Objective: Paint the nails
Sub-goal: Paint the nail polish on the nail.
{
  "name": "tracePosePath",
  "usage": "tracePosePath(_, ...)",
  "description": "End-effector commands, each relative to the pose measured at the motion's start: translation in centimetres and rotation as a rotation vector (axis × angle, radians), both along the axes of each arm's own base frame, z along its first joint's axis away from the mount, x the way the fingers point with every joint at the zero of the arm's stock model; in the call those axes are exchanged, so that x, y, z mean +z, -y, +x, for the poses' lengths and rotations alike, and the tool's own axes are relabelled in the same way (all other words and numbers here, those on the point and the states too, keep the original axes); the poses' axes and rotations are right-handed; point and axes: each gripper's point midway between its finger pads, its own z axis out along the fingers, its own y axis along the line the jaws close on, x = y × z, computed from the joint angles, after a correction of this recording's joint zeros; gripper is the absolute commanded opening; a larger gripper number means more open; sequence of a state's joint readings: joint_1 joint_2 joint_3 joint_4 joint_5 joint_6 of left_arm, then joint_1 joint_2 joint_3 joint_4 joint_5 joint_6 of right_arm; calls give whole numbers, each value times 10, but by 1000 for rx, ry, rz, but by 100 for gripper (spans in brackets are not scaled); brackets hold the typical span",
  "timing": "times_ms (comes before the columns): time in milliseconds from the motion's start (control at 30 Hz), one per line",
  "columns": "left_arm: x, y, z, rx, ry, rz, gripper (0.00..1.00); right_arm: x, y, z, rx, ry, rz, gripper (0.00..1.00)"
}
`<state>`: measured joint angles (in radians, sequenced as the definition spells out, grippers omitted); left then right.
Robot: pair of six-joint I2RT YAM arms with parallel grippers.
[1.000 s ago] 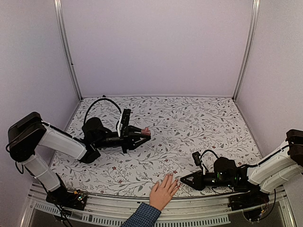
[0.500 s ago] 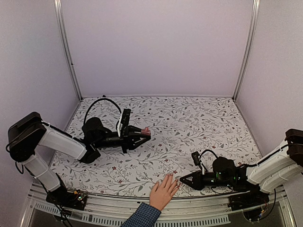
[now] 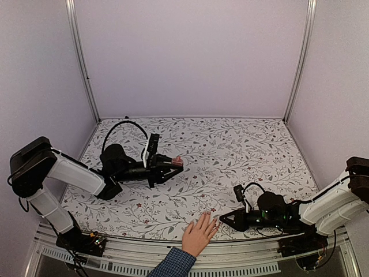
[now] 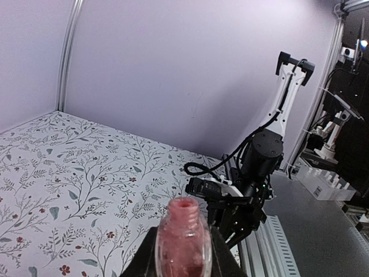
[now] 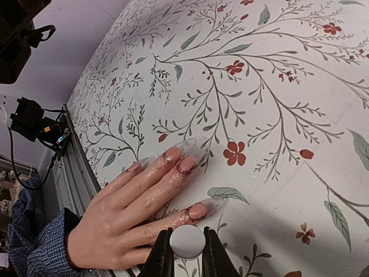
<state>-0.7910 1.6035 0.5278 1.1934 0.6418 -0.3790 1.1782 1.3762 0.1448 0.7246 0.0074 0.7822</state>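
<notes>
A light-skinned hand (image 3: pixel 199 234) with a blue checked cuff (image 3: pixel 173 264) lies flat at the table's near edge. Its long clear nails (image 5: pixel 187 163) point away from the edge, with reddish polish smeared round them. My right gripper (image 5: pixel 187 247) is shut on a round white cap (image 5: pixel 187 240), which hangs just over the nearest finger, behind its nail (image 5: pixel 198 210). In the top view that right gripper (image 3: pixel 221 220) sits right beside the fingertips. My left gripper (image 4: pixel 183 257) is shut on an uncapped pink bottle (image 4: pixel 183 234), held above the table at left centre (image 3: pixel 176 161).
The floral tablecloth (image 3: pixel 230 150) covers the table between white walls and metal corner posts (image 3: pixel 82 63). A metal rail (image 3: pixel 144 254) runs along the near edge by the cuff. The right arm (image 4: pixel 253 184) shows in the left wrist view, low by the rail.
The right arm has edged very slightly left toward the hand. The left arm, the bottle and the hand have stayed where they were.
</notes>
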Motion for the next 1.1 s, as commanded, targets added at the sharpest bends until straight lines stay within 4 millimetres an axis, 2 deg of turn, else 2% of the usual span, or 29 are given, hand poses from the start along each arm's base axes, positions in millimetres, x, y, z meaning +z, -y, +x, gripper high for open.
tracePosePath(0,5,-4,4,10,18,-24,0,5,-7,2,-1,10,9,0)
tracePosePath(1067,5,-4,6,9,16,-20,0,7,-12,-4,48,11,20,0)
